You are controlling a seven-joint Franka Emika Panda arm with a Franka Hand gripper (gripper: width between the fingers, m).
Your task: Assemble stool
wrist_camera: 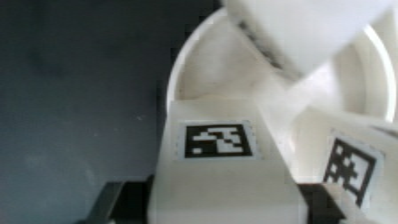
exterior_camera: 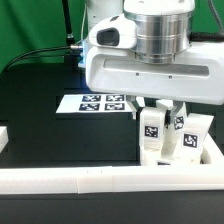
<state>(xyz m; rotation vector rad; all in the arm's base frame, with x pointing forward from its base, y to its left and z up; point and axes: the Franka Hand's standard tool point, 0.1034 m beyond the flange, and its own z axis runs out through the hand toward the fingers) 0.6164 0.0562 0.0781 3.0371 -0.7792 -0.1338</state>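
Note:
My gripper (exterior_camera: pixel 164 113) reaches down at the exterior view's right, over a cluster of white stool legs. In the wrist view, one white leg (wrist_camera: pixel 217 170) with a black-and-white tag fills the gap between my two dark fingers (wrist_camera: pixel 135 200), and the gripper (wrist_camera: pixel 217 208) is shut on it. In the exterior view this leg (exterior_camera: pixel 151 133) stands upright. Two more tagged legs (exterior_camera: pixel 187 138) stand right beside it, and one shows in the wrist view (wrist_camera: pixel 356 165). A curved white rim, apparently the seat (wrist_camera: pixel 210 70), lies beyond the held leg. The seat shows below the legs in the exterior view.
The marker board (exterior_camera: pixel 99 103) lies flat on the black table to the left of the legs in the exterior view. A long white rail (exterior_camera: pixel 90 180) runs along the front, another (exterior_camera: pixel 214 150) borders the right, and a white block (exterior_camera: pixel 4 138) sits at the left edge.

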